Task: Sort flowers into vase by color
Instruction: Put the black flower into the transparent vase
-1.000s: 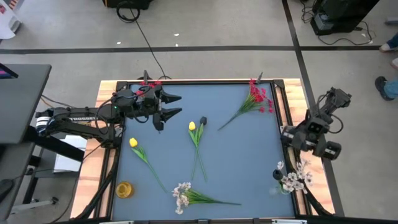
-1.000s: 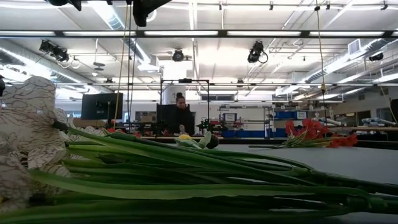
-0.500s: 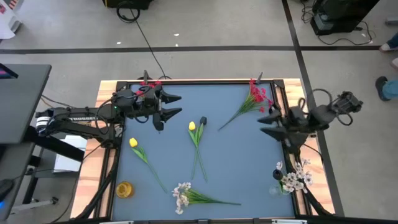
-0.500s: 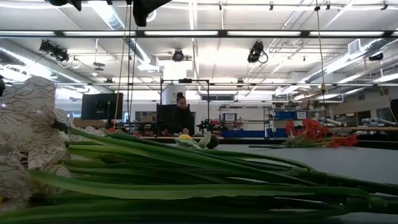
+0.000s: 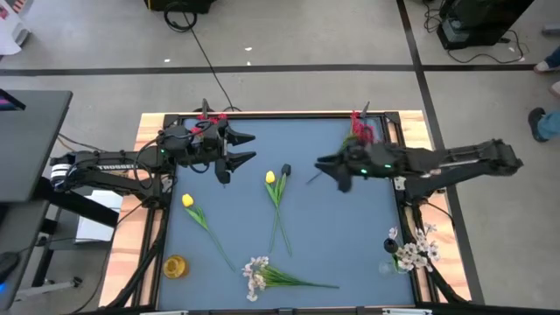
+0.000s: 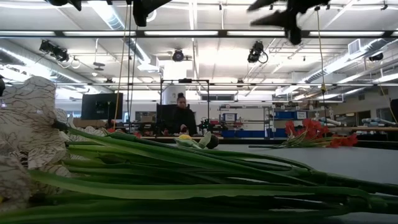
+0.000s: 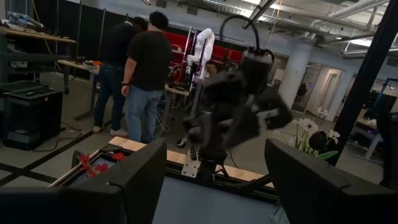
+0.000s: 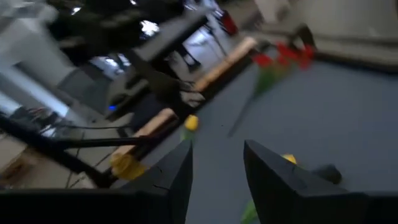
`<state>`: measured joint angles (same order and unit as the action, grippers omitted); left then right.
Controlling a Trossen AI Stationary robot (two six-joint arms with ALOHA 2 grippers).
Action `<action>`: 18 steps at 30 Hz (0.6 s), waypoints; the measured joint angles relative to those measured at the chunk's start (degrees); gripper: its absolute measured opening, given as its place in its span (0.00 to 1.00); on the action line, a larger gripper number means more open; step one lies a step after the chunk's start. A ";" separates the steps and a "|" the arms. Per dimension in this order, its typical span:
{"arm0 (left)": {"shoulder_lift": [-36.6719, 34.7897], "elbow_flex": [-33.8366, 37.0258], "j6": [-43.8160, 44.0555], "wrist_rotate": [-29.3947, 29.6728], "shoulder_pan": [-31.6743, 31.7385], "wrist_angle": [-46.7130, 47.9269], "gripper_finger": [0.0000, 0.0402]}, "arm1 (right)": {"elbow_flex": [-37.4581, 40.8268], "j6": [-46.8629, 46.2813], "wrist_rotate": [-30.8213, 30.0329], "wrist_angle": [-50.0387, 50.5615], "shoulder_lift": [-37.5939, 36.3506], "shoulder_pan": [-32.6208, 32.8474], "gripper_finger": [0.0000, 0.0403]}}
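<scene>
The red flower (image 5: 360, 133) lies near the far right corner of the surface, its bloom cluster by the far edge and its thin stalk running slantwise down toward the middle, so its long axis goes from that corner inward. My right hand (image 5: 325, 164) hovers above the surface right at the stalk's free end, with the arm stretched in from the right edge across the stem. In the right wrist view I see its two fingers parted with nothing between them. From this hand the bloom lies back toward the far right corner, and the stalk tip is just beside the fingertips.

Just beyond it, toward the middle, a yellow tulip (image 5: 270, 178) lies with its bud pointing to the far edge and its stalk running toward the near edge.

My left hand (image 5: 247, 148) waits by the far left corner, fingers spread and empty. I judge the right hand the nearer one for either stem, the red stalk above all.
</scene>
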<state>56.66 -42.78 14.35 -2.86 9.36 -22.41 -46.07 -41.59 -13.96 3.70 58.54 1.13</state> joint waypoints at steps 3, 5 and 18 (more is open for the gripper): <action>0.00 0.00 0.00 0.01 -0.01 0.00 0.69 | -0.26 -7.15 2.68 0.23 5.29 -3.46 0.32; 0.00 0.00 0.00 -0.01 0.01 0.02 0.69 | -0.27 -11.58 4.45 0.50 8.96 -5.11 0.29; 0.00 0.00 3.18 -0.01 -0.01 -0.11 0.69 | -0.27 -28.30 16.47 5.52 25.67 -5.37 0.17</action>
<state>56.66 -42.78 17.53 -2.87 9.34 -22.52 -46.35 -69.89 2.51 9.23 84.22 -4.25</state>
